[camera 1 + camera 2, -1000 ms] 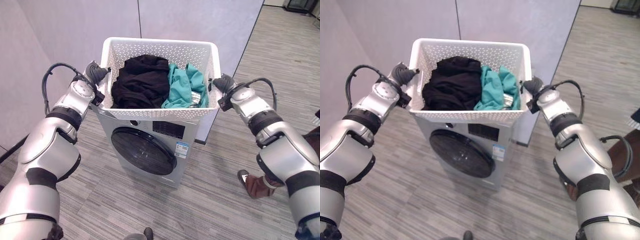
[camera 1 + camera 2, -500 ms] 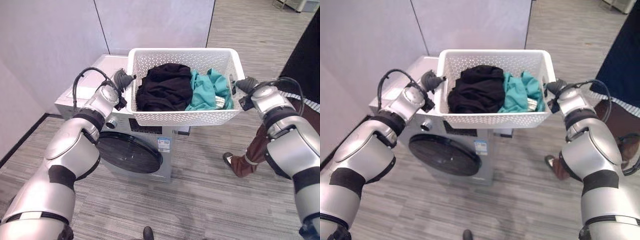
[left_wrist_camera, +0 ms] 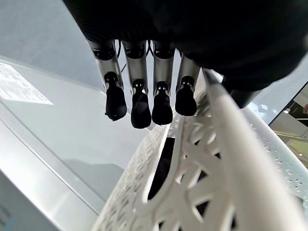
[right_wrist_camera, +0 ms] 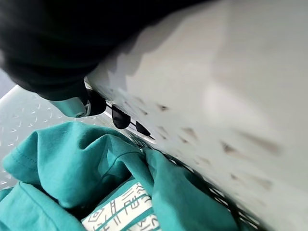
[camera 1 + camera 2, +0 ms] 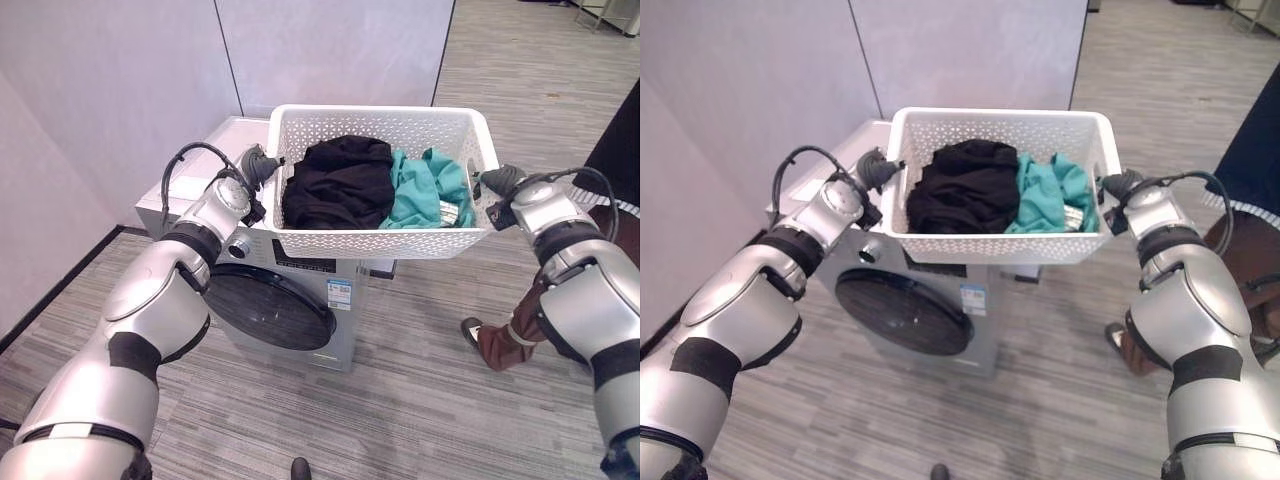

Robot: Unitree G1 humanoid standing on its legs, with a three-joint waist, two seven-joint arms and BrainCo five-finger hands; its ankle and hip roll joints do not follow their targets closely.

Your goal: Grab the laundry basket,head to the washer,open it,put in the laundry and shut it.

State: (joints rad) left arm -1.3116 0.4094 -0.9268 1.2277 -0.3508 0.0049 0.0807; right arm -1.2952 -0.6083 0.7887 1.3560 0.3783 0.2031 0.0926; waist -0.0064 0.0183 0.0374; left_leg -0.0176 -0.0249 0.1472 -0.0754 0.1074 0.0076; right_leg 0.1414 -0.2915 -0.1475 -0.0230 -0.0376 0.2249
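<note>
Two garments, a black one (image 5: 336,180) and a teal one (image 5: 424,190), lie heaped in the white laundry basket (image 5: 380,240), which hangs in the air above the front edge of the washer (image 5: 290,310), between the robot's hands. The left hand (image 5: 258,165) grips the basket's left rim, fingers hooked outside the wall and thumb inside; the right hand (image 5: 500,182) holds the opposite rim, thumb tucked in by the teal cloth. The carrying step looks nearly finished. Next the basket likely has to be set down, perhaps on the washer's top, freeing a hand for the round door (image 5: 270,308), which is closed. A person's leg (image 5: 505,330) stands near on the right.
</note>
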